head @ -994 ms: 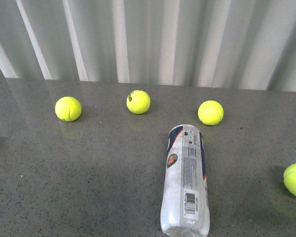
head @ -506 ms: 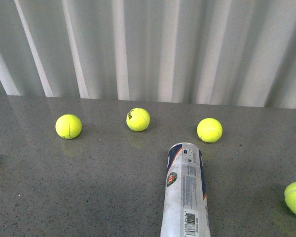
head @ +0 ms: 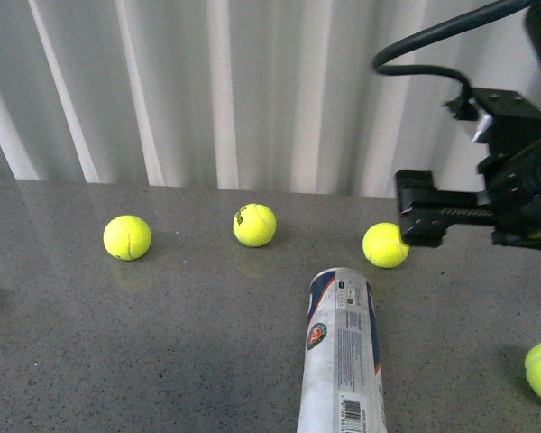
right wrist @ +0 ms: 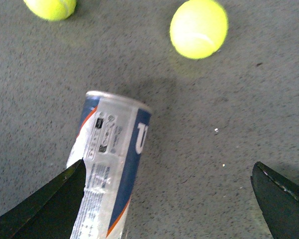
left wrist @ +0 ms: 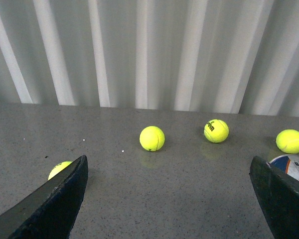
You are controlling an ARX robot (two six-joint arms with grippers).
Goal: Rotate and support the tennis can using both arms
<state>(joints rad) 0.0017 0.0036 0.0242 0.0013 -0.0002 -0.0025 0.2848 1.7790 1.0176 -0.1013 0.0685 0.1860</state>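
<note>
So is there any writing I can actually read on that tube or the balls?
Nothing reads in full.
"U": a cut-off white letter on the blue band of the tennis can.
Fine print on its white label: too small.
Barcode digits: too small.
Round badge: blurred.
Dark print on the back row's middle ball: blurred.

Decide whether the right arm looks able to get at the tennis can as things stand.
Probably yes. The right gripper hangs open above the lying tennis can, with nothing between them; the nearest ball lies apart.
</note>
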